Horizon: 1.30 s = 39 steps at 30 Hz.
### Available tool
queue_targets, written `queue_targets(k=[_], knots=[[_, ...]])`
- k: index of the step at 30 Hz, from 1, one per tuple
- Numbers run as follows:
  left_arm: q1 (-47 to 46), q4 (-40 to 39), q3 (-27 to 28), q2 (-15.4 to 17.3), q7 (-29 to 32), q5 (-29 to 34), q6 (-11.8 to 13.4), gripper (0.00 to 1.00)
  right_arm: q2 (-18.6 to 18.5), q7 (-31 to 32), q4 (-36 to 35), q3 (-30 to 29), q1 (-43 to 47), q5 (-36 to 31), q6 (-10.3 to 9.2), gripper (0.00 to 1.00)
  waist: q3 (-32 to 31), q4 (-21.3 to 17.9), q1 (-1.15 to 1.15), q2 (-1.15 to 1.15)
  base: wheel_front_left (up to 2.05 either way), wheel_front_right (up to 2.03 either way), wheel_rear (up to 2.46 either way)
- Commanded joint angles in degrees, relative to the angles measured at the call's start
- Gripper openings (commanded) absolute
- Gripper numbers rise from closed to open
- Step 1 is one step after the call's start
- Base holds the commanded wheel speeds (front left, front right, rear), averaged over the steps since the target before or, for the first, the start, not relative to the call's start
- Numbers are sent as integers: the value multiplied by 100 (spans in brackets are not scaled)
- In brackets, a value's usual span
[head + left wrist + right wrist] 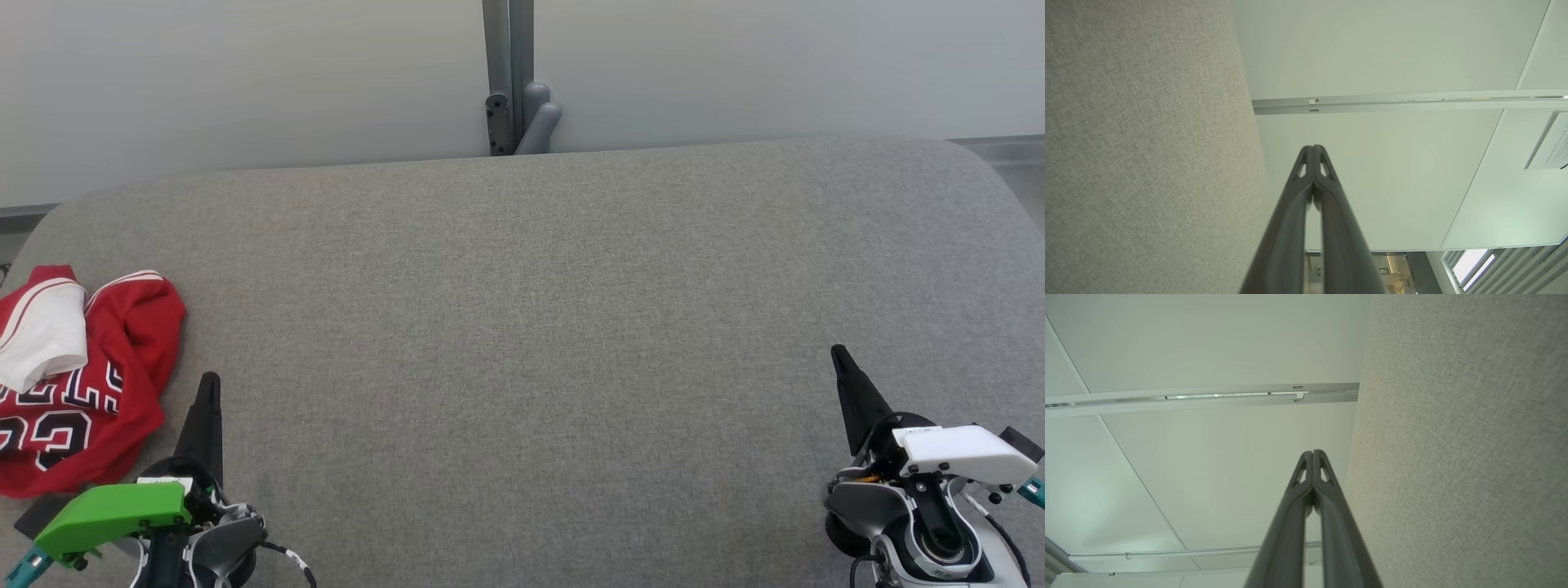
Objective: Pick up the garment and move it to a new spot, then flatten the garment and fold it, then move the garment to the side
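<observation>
The garment [90, 384] is a red jersey with white trim and black-and-white lettering, crumpled in a heap at the left edge of the grey fabric table [522, 343]. My left gripper [210, 382] hovers just right of the heap, apart from it, shut with nothing held. Its two dark fingertips press together in the left wrist view, left gripper [1313, 148]. My right gripper [838, 353] sits at the lower right, far from the garment, also shut and empty; in the right wrist view the right gripper [1313, 452] has its tips touching.
A pale wall with a grey post [508, 77] stands behind the table's far edge. The table's rounded corners curve off at far left and far right. Both wrist views look along the table edge toward white wall panels [1392, 53].
</observation>
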Motion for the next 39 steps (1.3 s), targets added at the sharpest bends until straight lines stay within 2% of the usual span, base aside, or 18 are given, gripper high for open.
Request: queue_targets(k=[1, 39], knots=[[-79, -11, 18, 40, -8, 7, 13, 0, -27, 15, -18, -13, -42, 36, 2, 0, 0, 0, 0, 0, 0, 0, 0], [-79, -11, 18, 41, -9, 8, 13, 0, -27, 15, -18, -13, -43, 36, 2, 0, 0, 0, 0, 0, 0, 0, 0]])
